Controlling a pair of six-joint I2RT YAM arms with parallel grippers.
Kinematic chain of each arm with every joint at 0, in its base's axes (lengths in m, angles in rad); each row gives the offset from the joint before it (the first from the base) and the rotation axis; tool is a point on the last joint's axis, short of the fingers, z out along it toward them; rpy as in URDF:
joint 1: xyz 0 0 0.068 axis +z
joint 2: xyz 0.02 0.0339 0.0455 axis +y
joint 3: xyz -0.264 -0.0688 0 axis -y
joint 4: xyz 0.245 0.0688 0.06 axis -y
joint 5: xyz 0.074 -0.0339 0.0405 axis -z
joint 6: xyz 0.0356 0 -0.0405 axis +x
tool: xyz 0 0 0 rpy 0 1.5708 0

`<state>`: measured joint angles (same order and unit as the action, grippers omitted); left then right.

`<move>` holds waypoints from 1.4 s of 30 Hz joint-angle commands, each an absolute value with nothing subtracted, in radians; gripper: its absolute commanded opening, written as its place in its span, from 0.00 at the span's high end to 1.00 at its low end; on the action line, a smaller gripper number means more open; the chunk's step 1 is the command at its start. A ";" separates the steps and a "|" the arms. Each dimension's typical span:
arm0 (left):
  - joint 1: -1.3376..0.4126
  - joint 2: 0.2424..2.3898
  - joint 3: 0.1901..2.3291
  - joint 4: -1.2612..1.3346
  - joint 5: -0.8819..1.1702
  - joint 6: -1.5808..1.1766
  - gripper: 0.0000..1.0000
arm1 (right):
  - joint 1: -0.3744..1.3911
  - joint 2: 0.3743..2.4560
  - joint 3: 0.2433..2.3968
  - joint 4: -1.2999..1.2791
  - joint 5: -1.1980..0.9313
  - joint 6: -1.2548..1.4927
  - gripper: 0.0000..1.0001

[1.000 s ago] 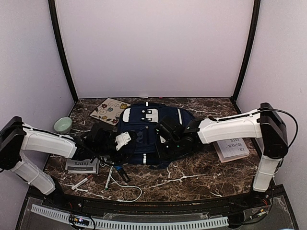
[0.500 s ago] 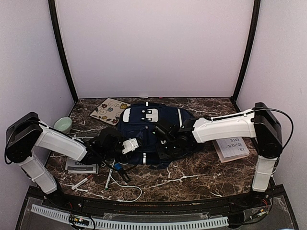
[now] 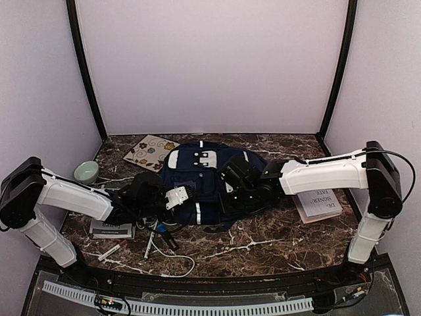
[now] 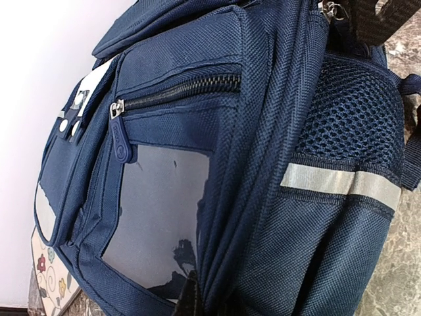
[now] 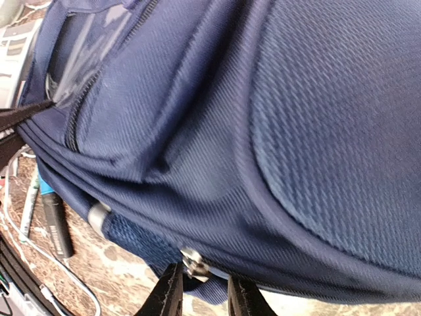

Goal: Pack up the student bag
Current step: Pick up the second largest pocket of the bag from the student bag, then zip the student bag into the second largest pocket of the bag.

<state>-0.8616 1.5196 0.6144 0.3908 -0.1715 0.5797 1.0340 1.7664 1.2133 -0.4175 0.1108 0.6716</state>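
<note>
Navy student bag (image 3: 200,178) lies between left gripper (image 3: 186,193) and right gripper (image 3: 230,192).

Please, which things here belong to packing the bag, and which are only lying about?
Job: student bag; probably to be packed: black marker, booklet.
Lying about, it seems: green bowl, flowered card, printed sheet.

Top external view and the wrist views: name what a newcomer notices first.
The navy student bag lies mid-table, dominating every view. The left gripper is pinched shut on its front seam, while the right gripper brackets a metal zipper pull on its side. Loose pens and a white cable litter the near-left marble table.
</note>
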 commanded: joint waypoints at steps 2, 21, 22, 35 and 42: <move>-0.883 1.444 0.652 0.348 -0.080 0.507 1.00 | 1.031 1.809 1.247 -0.362 0.081 0.663 0.76; -0.905 1.398 0.649 0.327 -0.142 0.542 1.00 | 0.962 1.610 1.107 -0.467 0.248 0.705 1.00; -0.905 1.400 0.649 0.324 -0.148 0.547 1.00 | 0.950 1.583 1.083 -0.480 0.245 0.706 1.00; -0.905 1.368 0.631 0.329 -0.190 0.579 1.00 | 0.627 1.329 0.842 -0.580 0.249 0.581 1.00; -0.905 1.341 0.614 0.331 -0.185 0.596 1.00 | 0.456 1.328 0.894 -0.558 0.219 0.454 1.00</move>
<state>-0.9192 1.4235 0.6441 0.3164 -0.1673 0.5743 0.5762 1.3262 0.8577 -0.4854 0.0242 0.5282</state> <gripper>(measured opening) 0.061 0.031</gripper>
